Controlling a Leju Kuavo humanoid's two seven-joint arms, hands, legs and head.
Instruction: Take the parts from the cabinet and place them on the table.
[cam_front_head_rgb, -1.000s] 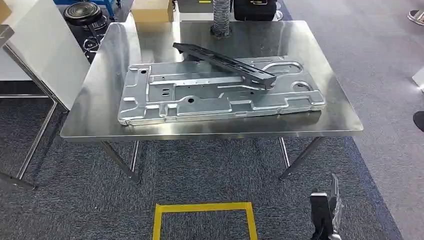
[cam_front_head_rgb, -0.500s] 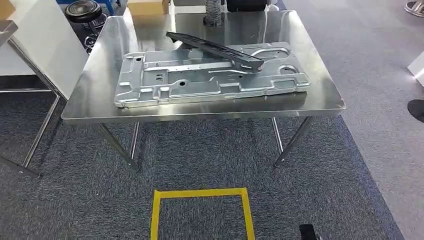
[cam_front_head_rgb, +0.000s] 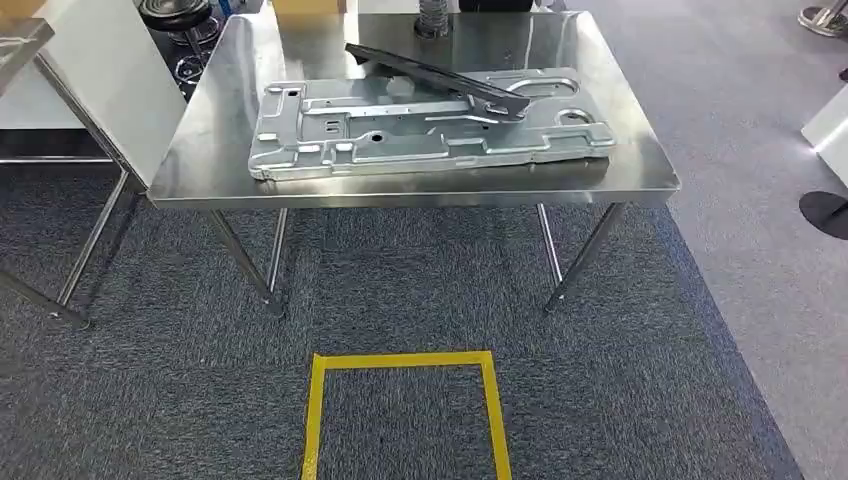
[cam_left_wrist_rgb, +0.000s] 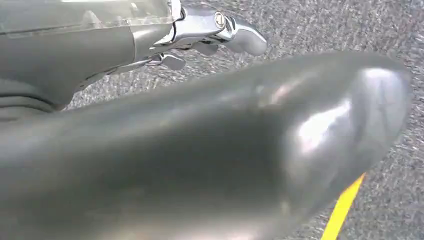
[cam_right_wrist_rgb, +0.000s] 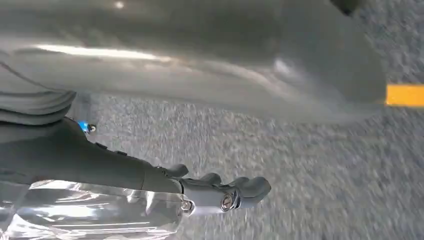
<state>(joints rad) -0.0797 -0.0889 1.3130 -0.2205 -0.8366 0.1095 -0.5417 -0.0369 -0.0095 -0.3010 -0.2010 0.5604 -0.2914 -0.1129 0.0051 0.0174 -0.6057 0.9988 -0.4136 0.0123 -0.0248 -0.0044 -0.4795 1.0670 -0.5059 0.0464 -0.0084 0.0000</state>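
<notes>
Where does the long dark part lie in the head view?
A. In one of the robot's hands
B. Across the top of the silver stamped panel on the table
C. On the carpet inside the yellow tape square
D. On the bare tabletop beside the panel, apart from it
B: the long dark part rests at a slant across the silver stamped panel, which lies flat on the steel table.
</notes>
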